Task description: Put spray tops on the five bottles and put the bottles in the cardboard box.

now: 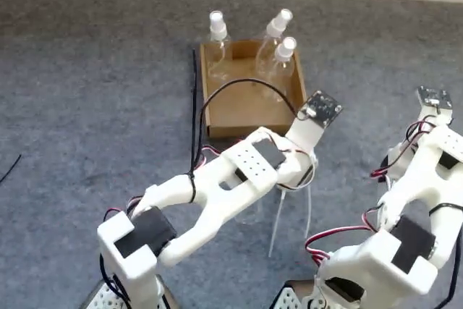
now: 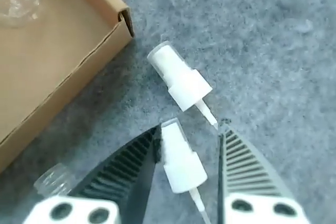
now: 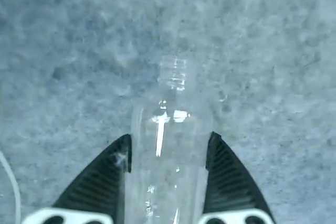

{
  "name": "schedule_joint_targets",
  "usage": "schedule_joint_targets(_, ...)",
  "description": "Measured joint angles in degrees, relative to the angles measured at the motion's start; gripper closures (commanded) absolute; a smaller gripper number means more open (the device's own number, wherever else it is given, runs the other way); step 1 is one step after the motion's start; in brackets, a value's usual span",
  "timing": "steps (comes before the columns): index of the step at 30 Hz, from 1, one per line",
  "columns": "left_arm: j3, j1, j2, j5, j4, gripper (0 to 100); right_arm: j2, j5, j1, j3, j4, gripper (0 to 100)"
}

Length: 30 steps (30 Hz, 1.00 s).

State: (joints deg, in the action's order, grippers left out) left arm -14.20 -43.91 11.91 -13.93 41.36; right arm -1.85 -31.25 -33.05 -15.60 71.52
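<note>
My left gripper [image 2: 189,129] is open low over the grey carpet, its fingers on either side of a white spray top [image 2: 181,163] that lies there. A second spray top [image 2: 178,80] lies just beyond it, near the corner of the cardboard box [image 2: 52,72]. An uncapped bottle neck [image 2: 52,178] shows beside one finger. My right gripper [image 3: 170,139] is shut on a clear uncapped bottle [image 3: 169,129], neck pointing away, with carpet behind it. The cardboard box [image 1: 249,127] holds three bottles with spray tops [image 1: 217,23].
The left arm [image 1: 239,175] stretches across the middle of the carpet to the box's near right corner; the right arm [image 1: 419,200] stands at the right edge. Thin white dip tubes [image 1: 277,226] lie under the left arm. A black cable [image 1: 195,106] runs along the box's left side.
</note>
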Motion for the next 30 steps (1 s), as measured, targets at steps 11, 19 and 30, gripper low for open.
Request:
schedule_joint_targets(11, -3.43, 1.23, 0.53, 0.00, 0.00, 84, -0.18, -0.97, 0.18, 0.00, 0.00, 96.8)
schedule_joint_targets(19, -3.69, 1.93, 0.62, 0.00, 0.00, 84, -0.62, -0.97, 4.57, 0.00, 0.00, 96.7)
schedule_joint_targets(30, -3.69, 1.93, 0.62, 1.58, -0.35, 84, -0.62, -0.97, 4.75, 0.00, 0.00, 96.7)
